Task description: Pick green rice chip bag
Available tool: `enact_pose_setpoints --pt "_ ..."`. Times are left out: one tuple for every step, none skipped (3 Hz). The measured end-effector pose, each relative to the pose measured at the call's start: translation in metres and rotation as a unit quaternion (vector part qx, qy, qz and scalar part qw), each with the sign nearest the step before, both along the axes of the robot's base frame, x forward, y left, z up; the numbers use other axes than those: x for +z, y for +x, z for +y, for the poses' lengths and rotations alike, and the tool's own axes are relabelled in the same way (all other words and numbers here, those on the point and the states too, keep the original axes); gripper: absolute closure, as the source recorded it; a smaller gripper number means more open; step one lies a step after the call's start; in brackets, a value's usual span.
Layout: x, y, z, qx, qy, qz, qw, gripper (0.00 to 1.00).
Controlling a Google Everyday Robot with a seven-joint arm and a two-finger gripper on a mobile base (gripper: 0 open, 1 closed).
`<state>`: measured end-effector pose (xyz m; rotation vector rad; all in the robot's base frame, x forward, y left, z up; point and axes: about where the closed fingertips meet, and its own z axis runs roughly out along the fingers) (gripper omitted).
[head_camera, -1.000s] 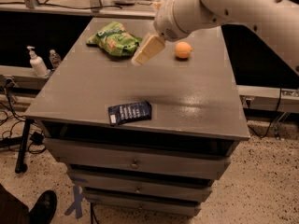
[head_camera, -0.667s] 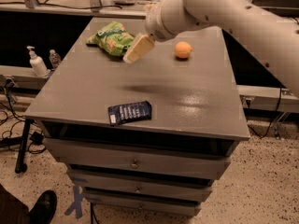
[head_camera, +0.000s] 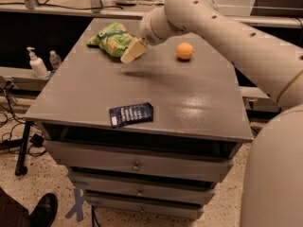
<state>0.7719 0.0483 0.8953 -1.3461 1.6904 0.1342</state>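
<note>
While the gripper point(head_camera: 133, 52) hovers at the green rice chip bag's point(head_camera: 111, 37) right edge, far left of the cabinet top point(head_camera: 189, 103), I can't tell its opening; a glancing touch could shove that slick bag away.

- The gripper point(head_camera: 133, 51) hangs at the green rice chip bag's point(head_camera: 110, 37) right edge.
- The orange point(head_camera: 185, 51) sits further right, open tabletop point(head_camera: 189, 98) between.
- The dark blue packet point(head_camera: 131, 114) lies well apart, near the front edge.

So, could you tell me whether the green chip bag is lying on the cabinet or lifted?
Lying down: the green rice chip bag rests on the cabinet top, with the gripper at its edge; contact unclear.
</note>
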Motion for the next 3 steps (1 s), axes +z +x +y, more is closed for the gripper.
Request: enact_pose_setpoints --pt "-0.016 0.022 0.002 -0.028 0.009 0.017 0.9994 0.0" --pt "-0.031 0.031 0.014 -0.032 0.015 0.042 0.9985 0.17" --pt "-0.04 0.033 0.015 -0.038 0.017 0.06 0.9973 0.4"
